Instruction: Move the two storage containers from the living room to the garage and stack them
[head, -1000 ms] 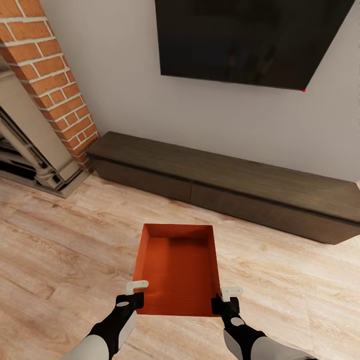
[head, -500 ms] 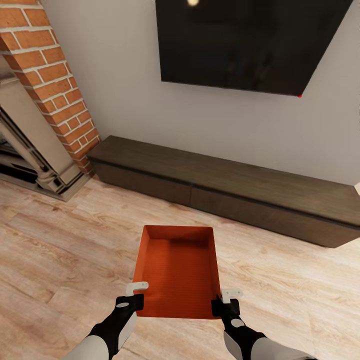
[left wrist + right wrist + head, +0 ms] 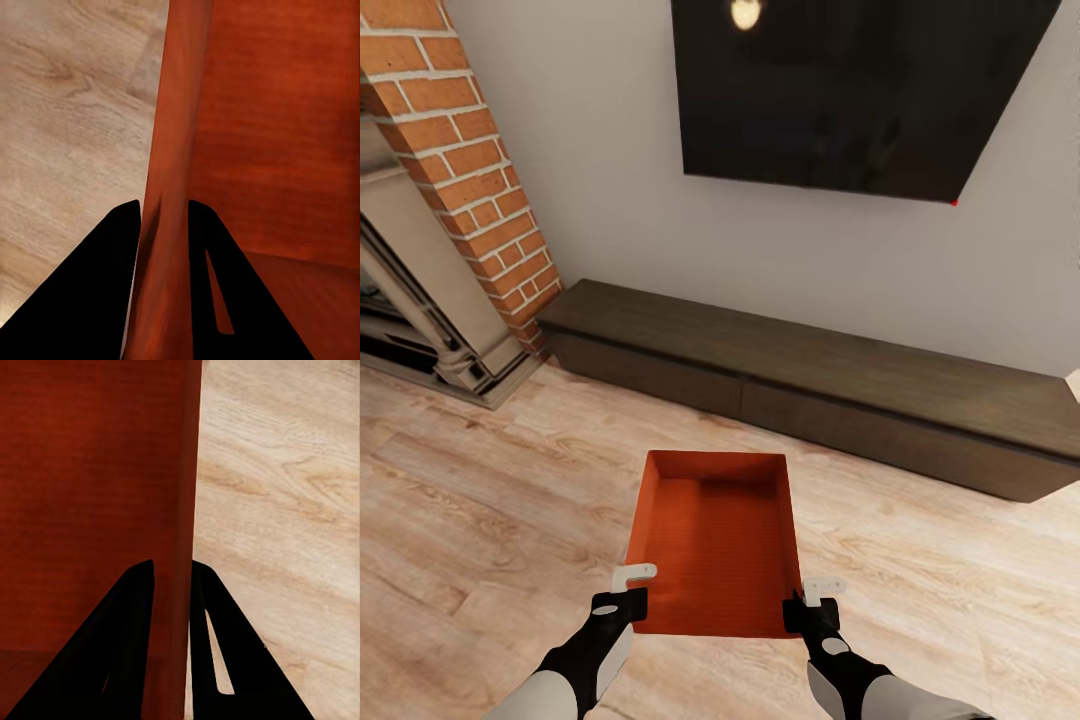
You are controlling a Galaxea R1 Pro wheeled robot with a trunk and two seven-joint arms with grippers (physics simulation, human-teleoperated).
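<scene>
Pointing its long axis straight away from the robot, toward the long dark cabinet (image 3: 830,395) against the white wall, an orange-red storage bin (image 3: 712,540) hangs level above the light wood-plank floor (image 3: 480,520) of the living room, its open top facing up and nothing inside it. Its short near edge lies closest to the robot, and the two arms reach forward to the two near corners.

The left pincer (image 3: 622,598) sits at the bin's near left corner and is closed on the left side wall: in the left wrist view the wall (image 3: 169,217) runs up between the two dark fingers (image 3: 97,300), one finger outside over the floor and one inside the bin. The right pincer (image 3: 810,606) mirrors it at the near right corner, clamped on the right side wall (image 3: 180,547), again with one finger on each side.

Beyond the bin, a red brick fireplace (image 3: 460,170) stands at the left and a large black screen (image 3: 850,90) hangs on the wall above the cabinet
</scene>
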